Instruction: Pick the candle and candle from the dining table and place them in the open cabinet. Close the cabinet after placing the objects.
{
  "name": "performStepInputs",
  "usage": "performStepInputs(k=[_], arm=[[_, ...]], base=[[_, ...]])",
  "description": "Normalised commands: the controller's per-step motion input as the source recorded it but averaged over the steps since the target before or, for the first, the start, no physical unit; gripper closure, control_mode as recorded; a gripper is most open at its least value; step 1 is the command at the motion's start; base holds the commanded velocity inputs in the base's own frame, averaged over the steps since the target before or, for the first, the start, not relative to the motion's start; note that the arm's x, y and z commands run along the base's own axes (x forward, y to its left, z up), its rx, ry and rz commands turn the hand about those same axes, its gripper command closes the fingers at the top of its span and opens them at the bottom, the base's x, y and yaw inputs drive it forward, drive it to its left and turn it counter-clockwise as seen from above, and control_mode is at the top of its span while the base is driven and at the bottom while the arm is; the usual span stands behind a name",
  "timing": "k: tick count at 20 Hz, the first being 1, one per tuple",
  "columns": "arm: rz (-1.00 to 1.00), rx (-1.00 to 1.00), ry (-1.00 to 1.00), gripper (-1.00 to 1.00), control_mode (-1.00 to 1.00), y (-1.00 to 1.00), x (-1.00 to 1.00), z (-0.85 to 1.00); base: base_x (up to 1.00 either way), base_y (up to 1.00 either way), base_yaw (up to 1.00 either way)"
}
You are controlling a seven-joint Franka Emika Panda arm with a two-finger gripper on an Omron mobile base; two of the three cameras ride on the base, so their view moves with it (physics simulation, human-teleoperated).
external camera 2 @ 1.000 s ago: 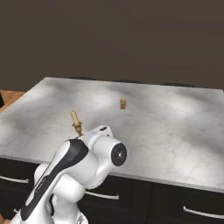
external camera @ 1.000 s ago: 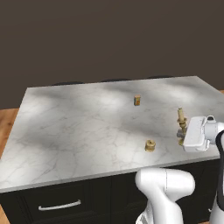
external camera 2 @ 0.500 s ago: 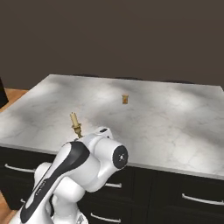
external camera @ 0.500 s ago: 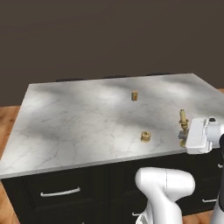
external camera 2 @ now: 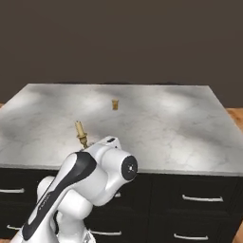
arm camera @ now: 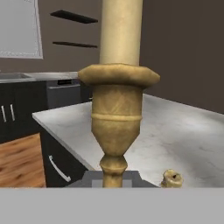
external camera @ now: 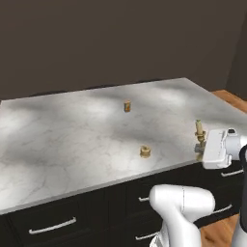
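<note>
Scene: a simulated kitchen with a large marble-topped dining table (external camera: 72, 140) on a black drawer base, in front of a dark wall.

Taper candle: a thin cream taper in a brass candlestick (external camera: 199, 137) stands upright near the table's right front edge in the left base view. In the right base view it (external camera 2: 81, 134) rises just behind the robot's white arm. In the hand view its candlestick (arm camera: 116, 127) looms very close, upright.

Gripper: the gripper (external camera: 200, 147) is at the lower stem of the candlestick, low beside the table edge. The fingertips cannot be made out clearly, so I cannot tell how wide the claw stands or whether it grips the stem or only sits against it.

Stubby candle: a short cream-yellow candle (external camera: 145, 152) sits on the marble near the front edge, well apart from the taper. It (arm camera: 171, 178) also appears low on the right in the hand view.

Other object: a small brownish item (external camera: 127, 106) stands further back toward the table's middle; too small to identify.

Handling, as a judgement: the candlestick looks rigid, light and top-heavy, its metal likely slippery. The wax taper seems brittle and may sit loose in its socket. The narrow stem under the cup looks the safest hold, kept upright.

Cabinet: its position cannot be stated from here.
</note>
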Motion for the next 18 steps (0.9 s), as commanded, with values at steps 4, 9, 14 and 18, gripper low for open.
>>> performStepInputs(k=[4,9,14,18], arm=[[0.00,0.00,0.00,1.00,1.00,0.00,0.00,0.00],[0.00,0.00,0.00,1.00,1.00,0.00,0.00,0.00],[0.00,0.00,0.00,1.00,1.00,0.00,0.00,0.00],[0.00,0.00,0.00,1.00,1.00,0.00,0.00,0.00]], base=[[-0.24,0.00,-0.47],[-0.23,0.00,-0.47],[-0.16,0.00,-0.54],[-0.20,0.00,-0.54]])
